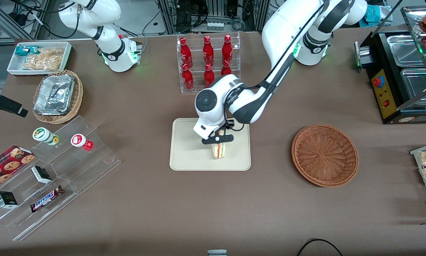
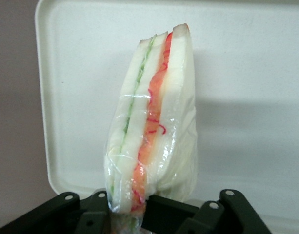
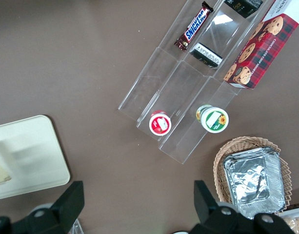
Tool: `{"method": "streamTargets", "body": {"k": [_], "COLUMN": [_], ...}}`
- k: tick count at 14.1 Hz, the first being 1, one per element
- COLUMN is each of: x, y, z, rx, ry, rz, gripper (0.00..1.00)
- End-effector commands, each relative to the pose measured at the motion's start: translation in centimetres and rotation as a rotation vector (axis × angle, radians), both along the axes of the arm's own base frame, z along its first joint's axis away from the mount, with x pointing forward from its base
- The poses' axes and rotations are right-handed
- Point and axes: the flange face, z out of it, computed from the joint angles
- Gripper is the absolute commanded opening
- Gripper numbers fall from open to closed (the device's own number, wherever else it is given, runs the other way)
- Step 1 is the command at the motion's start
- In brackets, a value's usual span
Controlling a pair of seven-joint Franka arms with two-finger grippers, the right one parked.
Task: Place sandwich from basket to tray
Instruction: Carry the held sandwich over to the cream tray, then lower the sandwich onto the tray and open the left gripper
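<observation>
Sandwich (image 1: 218, 150) upright above tray (image 1: 184, 156), its top end hidden between the gripper's (image 1: 218, 139) closed fingers (image 2: 90, 217).

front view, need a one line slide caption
Left arm's end effector holds the wrapped sandwich upright over the beige tray; wicker basket sits empty.

bright, even overhead light, soft shadows, glare on clear plastic

White glossy arm, black claw (image 1: 218, 141)
</observation>
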Motion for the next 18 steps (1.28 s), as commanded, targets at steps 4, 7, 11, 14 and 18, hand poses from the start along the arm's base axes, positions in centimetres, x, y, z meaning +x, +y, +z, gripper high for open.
{"method": "streamTargets", "body": {"k": [4,7,11,14,18], "x": [1.0,0.5,-1.0,-1.7,-1.7], "y": [0.3,0.1,-1.2,-1.8,-1.9], "z": [2.5,2.4,0.5,-0.2,-1.0], "rx": [0.077,0.093,0.117,0.121,0.123], "ry": [0.026,0.047,0.063,0.067,0.069], "rz": [-0.072,-0.085,-0.114,-0.124,-0.122], "gripper": [0.13,0.13,0.13,0.16,0.22]}}
